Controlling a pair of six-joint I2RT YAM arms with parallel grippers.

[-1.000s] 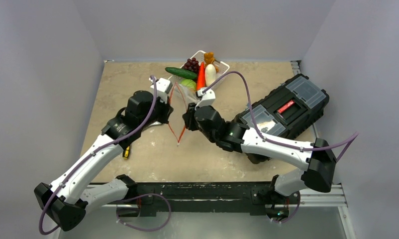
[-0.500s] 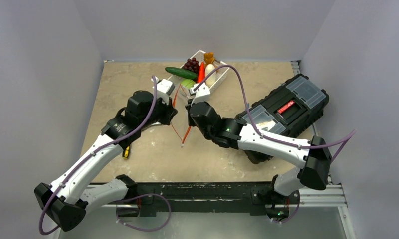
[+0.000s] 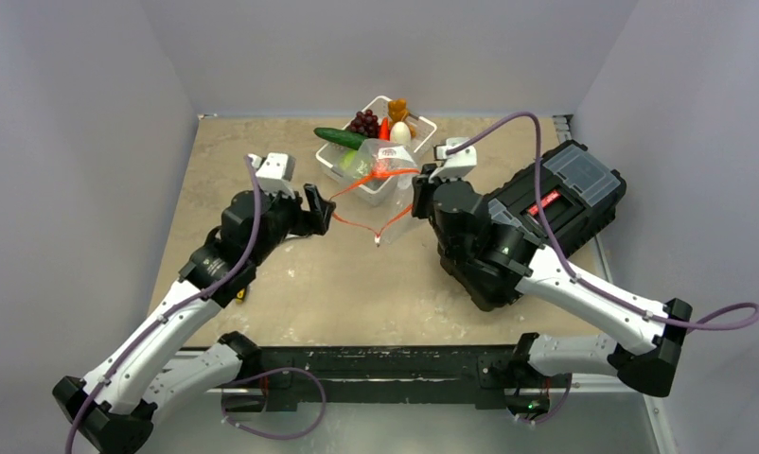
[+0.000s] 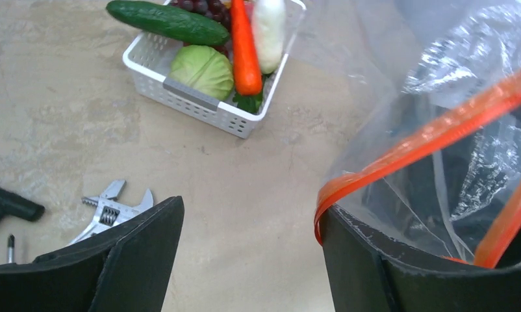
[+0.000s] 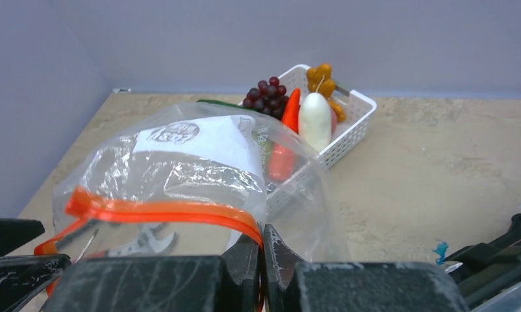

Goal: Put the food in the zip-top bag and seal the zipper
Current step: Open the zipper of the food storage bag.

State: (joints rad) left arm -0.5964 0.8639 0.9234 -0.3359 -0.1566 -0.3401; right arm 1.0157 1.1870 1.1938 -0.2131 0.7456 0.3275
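The clear zip-top bag (image 3: 380, 159) hangs in front of the basket with its mouth pulled wide. My right gripper (image 5: 263, 242) is shut on the red-orange zipper (image 5: 160, 211) at the mouth's right end. My left gripper (image 4: 251, 224) is open, and the zipper strip (image 4: 433, 133) only rests over the tip of one of its fingers (image 4: 362, 260). The food lies in the white basket (image 4: 199, 107): cucumber (image 4: 167, 21), cabbage (image 4: 206, 70), carrot (image 4: 243, 49), white oval piece (image 5: 315, 120) and dark grapes (image 5: 266, 97). I see no food inside the bag.
A silver wrench (image 4: 115, 207) and a black tool handle (image 4: 8, 203) lie on the table left of the bag. A black toolbox (image 3: 537, 218) fills the right side under my right arm. A small yellow-tipped tool (image 3: 240, 291) lies by my left forearm.
My left gripper has opened and let go of the bag's mouth. My right arm has swung right and back, dragging the bag mouth wide toward the basket.
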